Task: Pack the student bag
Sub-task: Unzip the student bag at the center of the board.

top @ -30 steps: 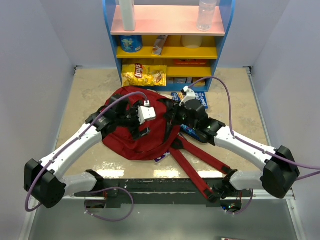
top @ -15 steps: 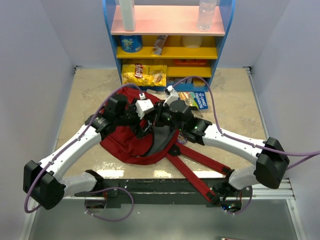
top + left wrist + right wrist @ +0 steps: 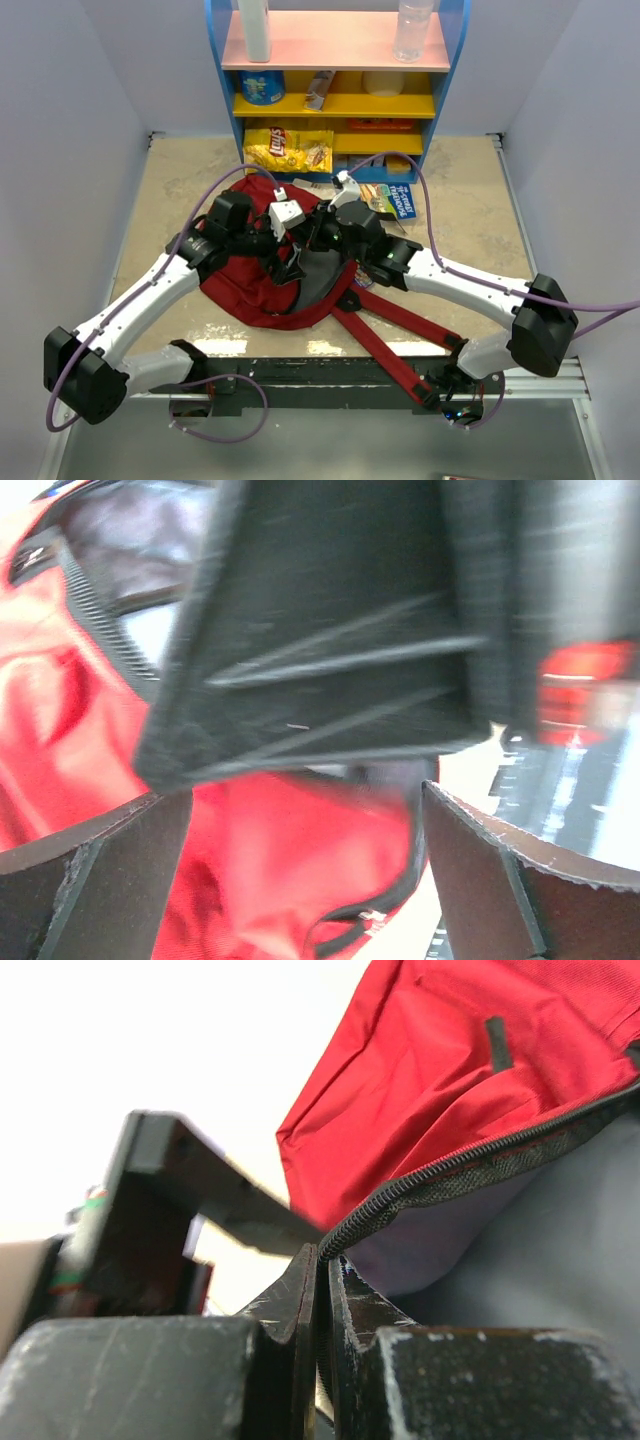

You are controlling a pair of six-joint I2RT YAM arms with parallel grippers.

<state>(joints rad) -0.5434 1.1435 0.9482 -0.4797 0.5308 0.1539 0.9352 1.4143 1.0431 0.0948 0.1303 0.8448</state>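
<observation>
The dark-red student bag (image 3: 245,290) lies in the middle of the table, its mouth pulled open to show grey lining (image 3: 322,272). Its red straps (image 3: 385,340) trail toward the near edge. My right gripper (image 3: 318,240) is shut on the bag's black zipper edge (image 3: 470,1165) and holds it up, with red fabric (image 3: 450,1060) above and grey lining (image 3: 540,1250) beside it in the right wrist view (image 3: 322,1260). My left gripper (image 3: 293,260) is open right at the bag's mouth. Red fabric (image 3: 290,850) lies between its spread fingers (image 3: 100,880).
A blue book (image 3: 388,200) lies on the table behind the bag. A blue and yellow shelf (image 3: 450,90) stands at the back with a yellow chips bag (image 3: 290,148), a blue can (image 3: 262,87) and bottles. White walls close in both sides.
My right gripper has moved left with the zipper edge, opening the bag so the grey lining shows and uncovering the blue book. My left gripper shifted slightly toward the opening.
</observation>
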